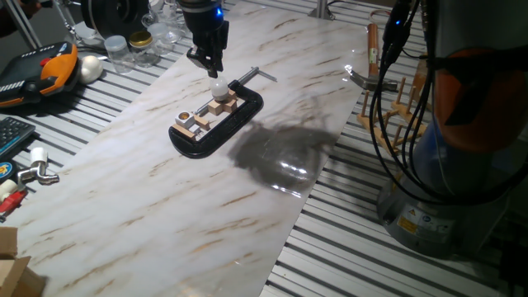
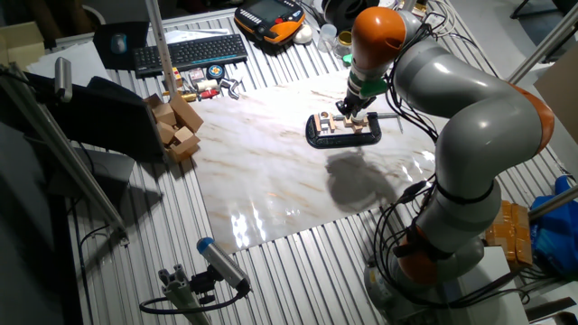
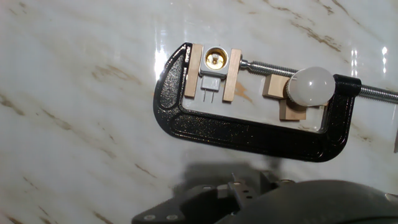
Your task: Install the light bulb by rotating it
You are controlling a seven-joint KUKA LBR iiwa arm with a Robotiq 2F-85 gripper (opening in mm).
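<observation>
Gripper (image 1: 214, 69) hovers well above bulb (image 1: 218, 87); finger spread impossible to tell. Bulb rests on wooden block (image 3: 292, 112) inside black clamp (image 3: 249, 134), apart from brass socket (image 3: 216, 59). Likely light, smooth, slippery, fragile; best gripped gently across globe.

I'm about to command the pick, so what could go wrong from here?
1. The light bulb sits on small wooden blocks inside the black clamp, against the screw rod; closing fingers may hit these.
2. The brass socket lies at the clamp's other end between two wooden pieces, leaving tight clearance for rotating.
3. The end effector hangs well above the round frosted globe; an off-centre squeeze might pop it loose.
</observation>
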